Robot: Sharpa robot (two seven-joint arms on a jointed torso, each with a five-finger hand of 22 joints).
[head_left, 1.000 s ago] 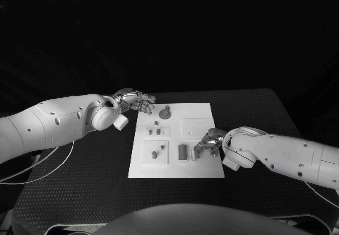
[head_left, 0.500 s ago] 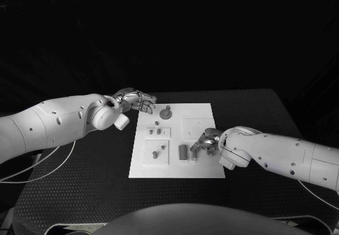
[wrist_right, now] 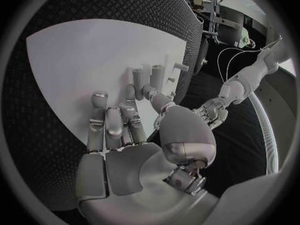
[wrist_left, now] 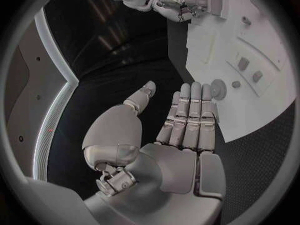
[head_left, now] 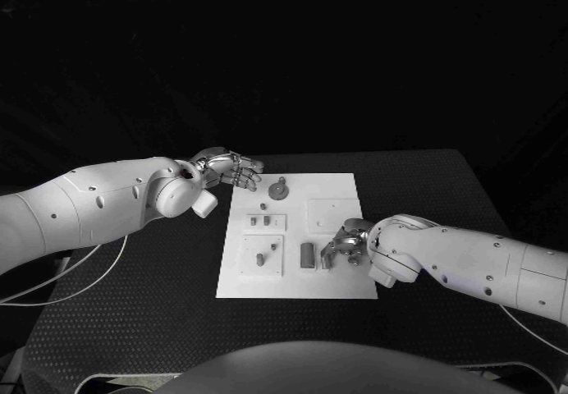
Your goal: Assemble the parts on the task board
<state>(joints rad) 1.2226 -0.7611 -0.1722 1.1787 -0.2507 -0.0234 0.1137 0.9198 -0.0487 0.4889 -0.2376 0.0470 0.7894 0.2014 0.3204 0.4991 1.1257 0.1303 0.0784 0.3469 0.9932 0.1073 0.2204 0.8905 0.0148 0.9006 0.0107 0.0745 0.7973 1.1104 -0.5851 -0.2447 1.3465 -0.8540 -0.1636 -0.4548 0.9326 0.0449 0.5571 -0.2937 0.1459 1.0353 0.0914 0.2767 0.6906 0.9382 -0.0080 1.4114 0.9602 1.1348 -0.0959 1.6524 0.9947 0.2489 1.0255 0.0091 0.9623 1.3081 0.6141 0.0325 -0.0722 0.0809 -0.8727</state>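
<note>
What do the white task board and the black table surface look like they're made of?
The white task board looks like matte plastic or painted sheet: flat, even, no glare, with raised square panels. The black table seems covered in textured rubber or woven mat, judging by its fine diamond grid.

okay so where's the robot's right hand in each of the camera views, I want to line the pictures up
Head view: the right hand is over the near right part of the task board, fingers at the upright parts.
Left wrist view: it is at the far end of the board, reaching onto it.
Right wrist view: it is its own hand, fingers over the board.
Shared landmark: the white task board.
</note>
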